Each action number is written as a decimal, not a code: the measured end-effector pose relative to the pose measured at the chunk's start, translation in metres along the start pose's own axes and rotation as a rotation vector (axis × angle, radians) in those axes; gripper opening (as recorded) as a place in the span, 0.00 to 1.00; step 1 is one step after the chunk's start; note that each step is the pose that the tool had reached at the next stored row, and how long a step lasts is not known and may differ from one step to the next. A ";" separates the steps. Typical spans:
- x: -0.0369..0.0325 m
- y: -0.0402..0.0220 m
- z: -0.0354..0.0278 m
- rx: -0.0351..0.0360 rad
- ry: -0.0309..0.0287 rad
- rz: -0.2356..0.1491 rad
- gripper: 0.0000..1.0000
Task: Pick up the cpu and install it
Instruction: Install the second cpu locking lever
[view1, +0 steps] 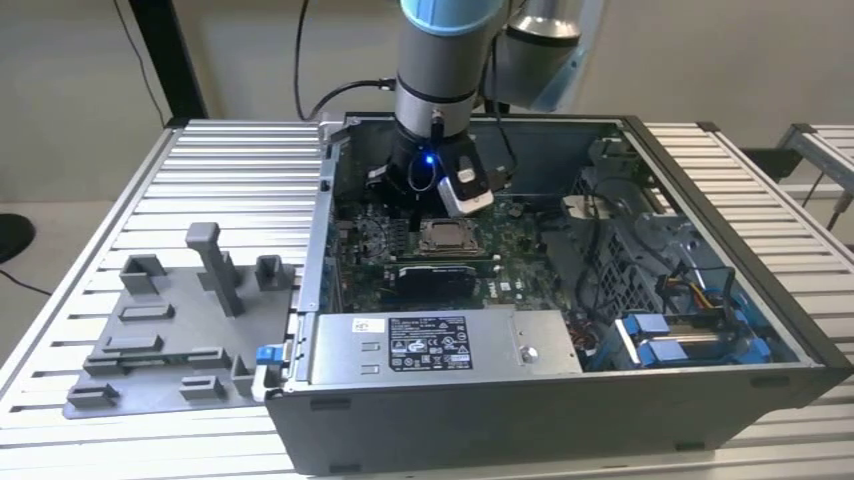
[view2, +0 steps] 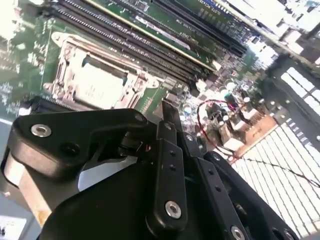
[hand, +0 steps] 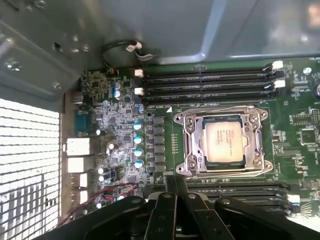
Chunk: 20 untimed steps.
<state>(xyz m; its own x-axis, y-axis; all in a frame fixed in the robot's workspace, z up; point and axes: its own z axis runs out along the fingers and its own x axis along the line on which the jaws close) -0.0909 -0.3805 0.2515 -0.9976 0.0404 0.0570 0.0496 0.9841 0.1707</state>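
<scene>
One cpu (hand: 225, 142) sits seated inside the socket frame (hand: 223, 141) on the motherboard (hand: 120, 135), just ahead of and below the tool (hand: 175, 187); the tool's fingers (hand: 171, 186) meet at their tips, clenched on nothing, judged hovering clear because placement appears done; the case wall (view1: 561, 410) surrounds it.

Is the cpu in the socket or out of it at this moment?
In. The cpu lies flat inside the socket frame on the motherboard in both wrist views, apart from the gripper.
</scene>
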 end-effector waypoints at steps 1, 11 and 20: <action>0.0001 0.0001 -0.0012 0.0003 -0.0002 -0.010 0.00; 0.0006 0.0018 -0.0116 0.0259 -0.0036 -0.080 0.00; 0.0014 0.0044 -0.0275 0.1037 -0.0030 -0.084 0.00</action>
<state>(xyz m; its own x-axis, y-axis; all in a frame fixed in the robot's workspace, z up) -0.0908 -0.3809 0.2793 -0.9981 -0.0424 0.0438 -0.0391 0.9966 0.0721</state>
